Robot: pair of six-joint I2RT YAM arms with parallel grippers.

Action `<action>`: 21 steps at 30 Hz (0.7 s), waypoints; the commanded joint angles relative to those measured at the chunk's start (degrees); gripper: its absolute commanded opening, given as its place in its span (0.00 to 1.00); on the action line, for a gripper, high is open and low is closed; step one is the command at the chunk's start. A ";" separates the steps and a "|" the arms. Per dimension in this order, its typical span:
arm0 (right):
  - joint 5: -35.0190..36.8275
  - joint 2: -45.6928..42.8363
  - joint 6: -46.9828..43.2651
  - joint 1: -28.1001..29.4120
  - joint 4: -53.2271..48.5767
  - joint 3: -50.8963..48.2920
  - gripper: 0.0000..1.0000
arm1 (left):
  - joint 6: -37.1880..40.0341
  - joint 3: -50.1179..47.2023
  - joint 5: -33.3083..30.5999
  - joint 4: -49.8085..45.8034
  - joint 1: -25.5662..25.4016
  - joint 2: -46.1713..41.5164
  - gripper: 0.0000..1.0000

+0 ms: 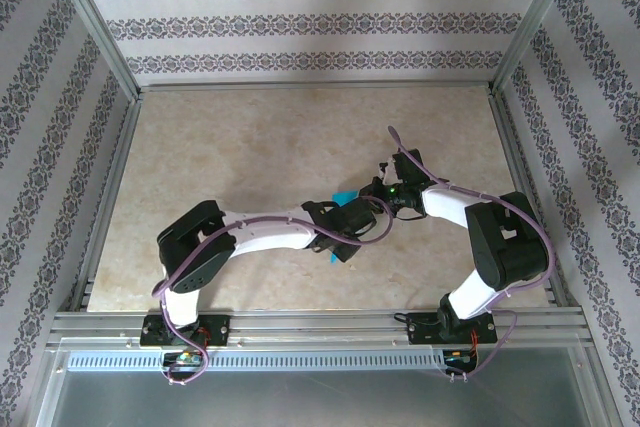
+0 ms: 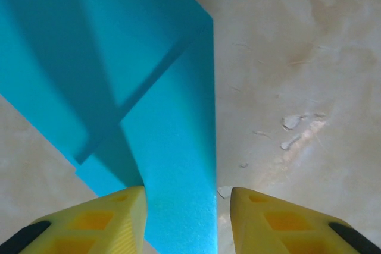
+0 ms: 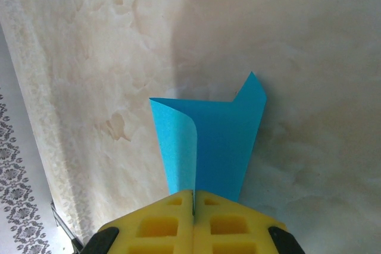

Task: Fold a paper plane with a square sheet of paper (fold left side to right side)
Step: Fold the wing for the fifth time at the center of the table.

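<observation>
Nearest in the left wrist view, the left gripper (image 2: 187,209) stands released, its 2 jaws apart astride the square sheet of paper (image 2: 172,117). The sheet's folded long axis runs from 6 o'clock toward 11 over the table (image 2: 297,87). Farther on, the right gripper (image 3: 194,197) is clenched on the sheet's curled edge, so the left seems better placed to press along that axis

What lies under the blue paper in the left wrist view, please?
The beige table shows on both sides of the blue paper; whatever lies directly beneath is covered.
</observation>
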 commanded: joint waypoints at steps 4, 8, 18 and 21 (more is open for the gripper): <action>1.10 -0.75 0.40 -0.01 -0.55 0.72 0.00 | 2.02 1.73 -4.51 -3.54 -0.68 1.25 0.35; 1.62 -0.36 0.23 0.01 -0.63 0.63 0.00 | 1.83 1.72 -3.83 -3.15 -0.68 1.80 0.24; 4.34 -3.83 -2.12 -2.74 -2.77 -1.28 0.13 | 0.60 0.22 -3.55 -1.65 -0.53 1.49 0.03; 6.75 -7.66 -4.83 -4.93 -6.26 -1.82 0.26 | -0.05 -0.69 -2.58 -0.62 0.00 0.45 0.00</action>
